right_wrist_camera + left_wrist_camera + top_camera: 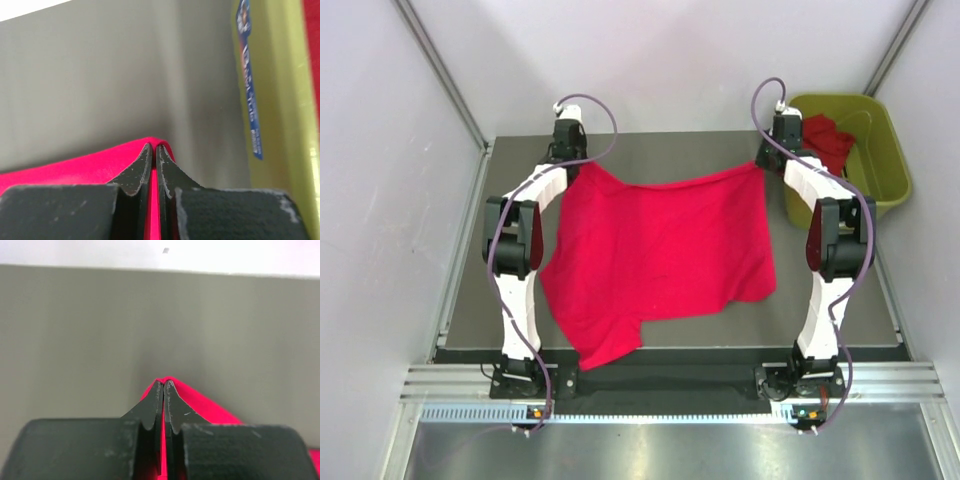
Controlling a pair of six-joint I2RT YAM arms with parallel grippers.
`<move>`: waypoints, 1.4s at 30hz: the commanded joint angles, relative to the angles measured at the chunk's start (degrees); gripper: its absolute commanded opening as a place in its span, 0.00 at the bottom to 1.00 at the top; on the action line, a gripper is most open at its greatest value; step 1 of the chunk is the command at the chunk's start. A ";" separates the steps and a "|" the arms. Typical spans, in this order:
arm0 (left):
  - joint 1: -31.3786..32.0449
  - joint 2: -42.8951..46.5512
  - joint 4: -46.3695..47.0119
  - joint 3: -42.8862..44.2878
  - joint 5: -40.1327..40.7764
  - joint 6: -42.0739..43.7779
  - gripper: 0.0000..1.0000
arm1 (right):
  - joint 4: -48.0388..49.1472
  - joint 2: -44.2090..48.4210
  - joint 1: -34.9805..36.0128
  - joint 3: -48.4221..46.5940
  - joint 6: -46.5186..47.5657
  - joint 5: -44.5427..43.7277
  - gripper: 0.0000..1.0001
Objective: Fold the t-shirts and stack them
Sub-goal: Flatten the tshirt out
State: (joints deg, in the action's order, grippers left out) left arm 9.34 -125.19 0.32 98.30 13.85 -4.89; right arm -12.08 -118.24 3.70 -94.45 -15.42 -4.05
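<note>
A bright red t-shirt (660,250) hangs stretched between both arms over the grey table, its lower part drooping toward the near edge. My left gripper (582,165) is shut on the shirt's far left corner; the left wrist view shows red cloth (200,402) pinched between the closed fingers (151,407). My right gripper (765,165) is shut on the far right corner; red cloth (75,167) shows between its closed fingers (172,170). Another red t-shirt (828,140) lies crumpled in the basket.
The yellow-green basket (885,160) stands at the back right, on the table's corner; its wall with a blue label shows in the right wrist view (280,100). White walls close in the back and sides. The dark table (470,290) is bare left of the shirt.
</note>
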 commanded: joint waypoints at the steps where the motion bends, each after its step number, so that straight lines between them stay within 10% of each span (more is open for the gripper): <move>1: -0.38 0.47 3.99 4.00 -2.42 -5.57 0.00 | 1.97 0.20 -0.45 -3.54 2.59 -2.01 0.00; 27: -4.24 -3.03 -2.78 21.13 -1.10 -0.92 0.00 | -2.07 -4.97 -0.37 -12.83 -0.14 2.29 0.01; 30: -4.25 -4.19 -3.04 22.98 -0.58 -1.79 0.05 | -6.11 -7.27 -0.45 -18.89 -0.31 3.70 0.16; 35: -4.16 -3.31 -8.21 24.65 2.49 -6.27 0.64 | -15.41 -7.37 -0.28 -23.93 -1.01 3.27 0.53; 42: -2.93 11.87 -21.85 8.79 -1.63 -13.57 0.56 | -25.81 4.66 0.07 -12.54 -5.23 6.95 0.63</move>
State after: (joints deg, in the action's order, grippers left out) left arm 5.61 -125.19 -14.92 115.24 14.11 -13.93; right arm -31.18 -123.87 3.60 -112.97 -18.20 -0.16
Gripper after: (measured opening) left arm 0.565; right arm 0.632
